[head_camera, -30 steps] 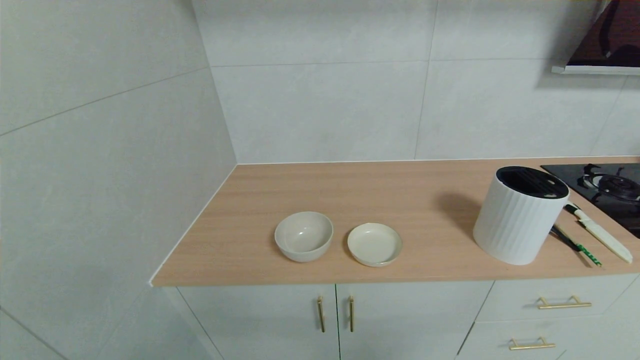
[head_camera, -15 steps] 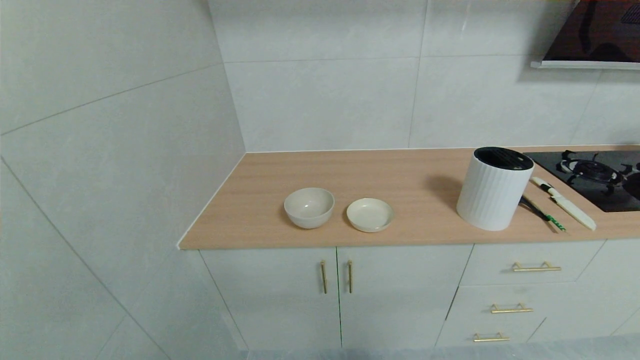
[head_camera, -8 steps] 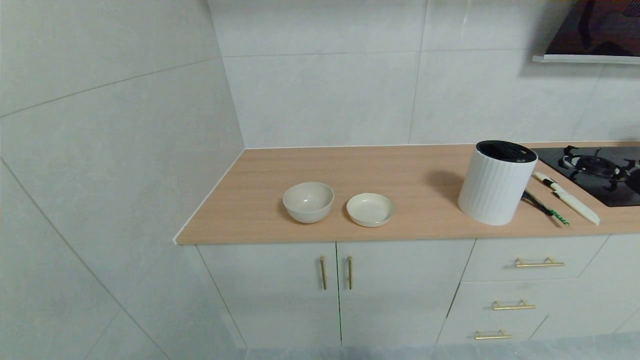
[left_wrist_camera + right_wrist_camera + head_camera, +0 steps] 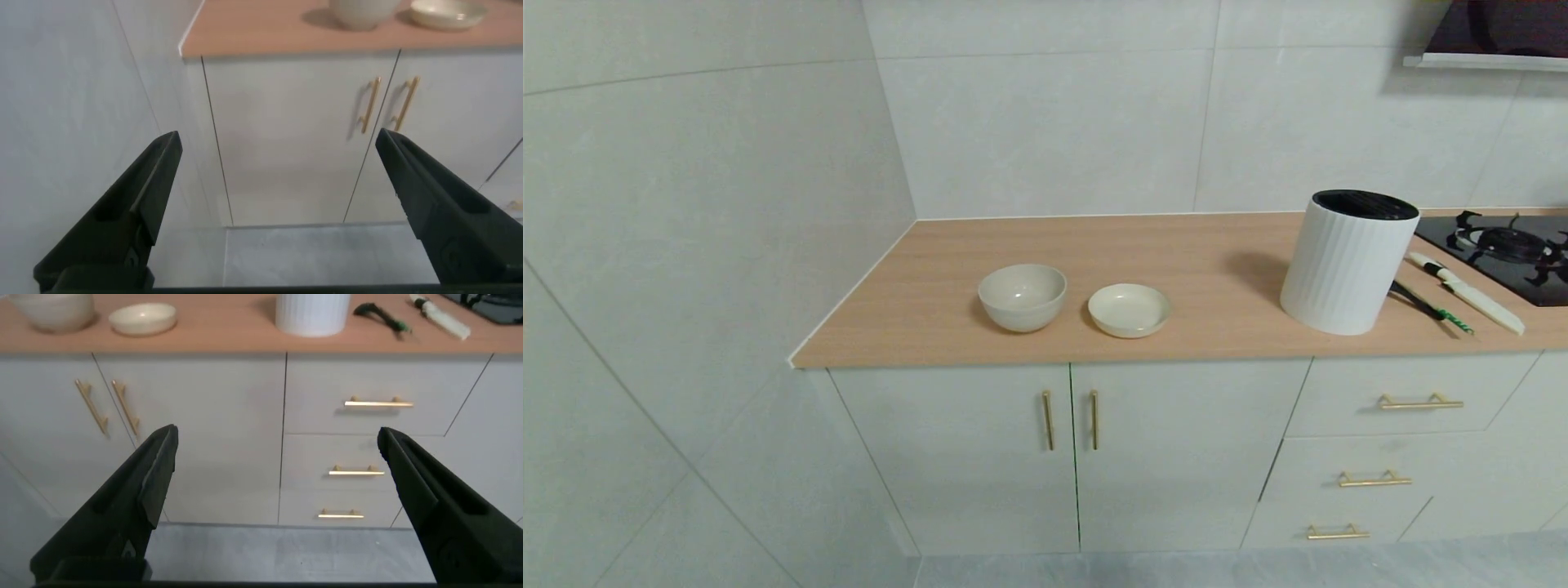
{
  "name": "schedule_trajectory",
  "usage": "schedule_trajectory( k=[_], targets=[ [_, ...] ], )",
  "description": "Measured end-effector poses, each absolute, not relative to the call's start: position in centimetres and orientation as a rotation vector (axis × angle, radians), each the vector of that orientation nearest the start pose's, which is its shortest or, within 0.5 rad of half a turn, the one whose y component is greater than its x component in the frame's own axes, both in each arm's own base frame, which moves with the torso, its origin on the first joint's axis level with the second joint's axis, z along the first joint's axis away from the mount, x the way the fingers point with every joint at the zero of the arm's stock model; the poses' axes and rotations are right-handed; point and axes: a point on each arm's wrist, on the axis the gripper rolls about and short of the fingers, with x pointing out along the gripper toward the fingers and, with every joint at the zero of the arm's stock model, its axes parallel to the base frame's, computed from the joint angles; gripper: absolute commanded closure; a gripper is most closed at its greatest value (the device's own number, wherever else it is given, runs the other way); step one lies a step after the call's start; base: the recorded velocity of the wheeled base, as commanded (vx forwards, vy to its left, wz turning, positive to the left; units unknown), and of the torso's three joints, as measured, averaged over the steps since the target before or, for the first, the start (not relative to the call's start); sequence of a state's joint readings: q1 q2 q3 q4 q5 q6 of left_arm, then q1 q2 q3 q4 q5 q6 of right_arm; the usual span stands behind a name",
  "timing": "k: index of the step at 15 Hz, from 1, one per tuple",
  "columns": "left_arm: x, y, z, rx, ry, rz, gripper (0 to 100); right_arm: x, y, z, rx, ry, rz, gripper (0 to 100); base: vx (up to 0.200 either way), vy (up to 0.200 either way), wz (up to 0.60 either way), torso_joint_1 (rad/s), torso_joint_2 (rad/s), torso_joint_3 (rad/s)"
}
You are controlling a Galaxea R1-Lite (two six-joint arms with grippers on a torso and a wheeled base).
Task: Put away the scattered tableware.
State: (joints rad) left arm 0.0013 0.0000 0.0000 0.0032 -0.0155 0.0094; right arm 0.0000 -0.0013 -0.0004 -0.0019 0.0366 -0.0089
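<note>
Above and ahead of both grippers runs the wooden countertop (image 4: 1176,245). Below it, the white cabinet doors (image 4: 980,457) face the left gripper (image 4: 276,139) and the drawers (image 4: 368,384) face the right gripper (image 4: 276,431). Both grippers hang low before the cabinets, fingers spread wide, holding nothing. Up beyond the right gripper stands the white ribbed knife holder (image 4: 1347,265). Up beyond the left gripper sits the cream bowl (image 4: 1022,297), with the shallow cream dish (image 4: 1129,309) just beside it, not touching. Past the holder, farthest from the left gripper, lie a pale knife (image 4: 1466,294) and green-tipped chopsticks (image 4: 1431,309).
</note>
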Motion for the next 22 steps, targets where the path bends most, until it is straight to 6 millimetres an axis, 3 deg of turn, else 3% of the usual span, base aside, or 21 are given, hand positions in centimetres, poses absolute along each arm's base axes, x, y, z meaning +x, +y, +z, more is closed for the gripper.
schedule_trajectory(
  k=[22],
  targets=[
    [-2.28, -0.04, 7.52, 0.009, 0.003, -0.014, 0, -2.29, 0.08, 7.57, -0.009, -0.004, 0.037, 0, 0.0, 0.0, 0.0, -0.18, 0.48, 0.301]
  ],
)
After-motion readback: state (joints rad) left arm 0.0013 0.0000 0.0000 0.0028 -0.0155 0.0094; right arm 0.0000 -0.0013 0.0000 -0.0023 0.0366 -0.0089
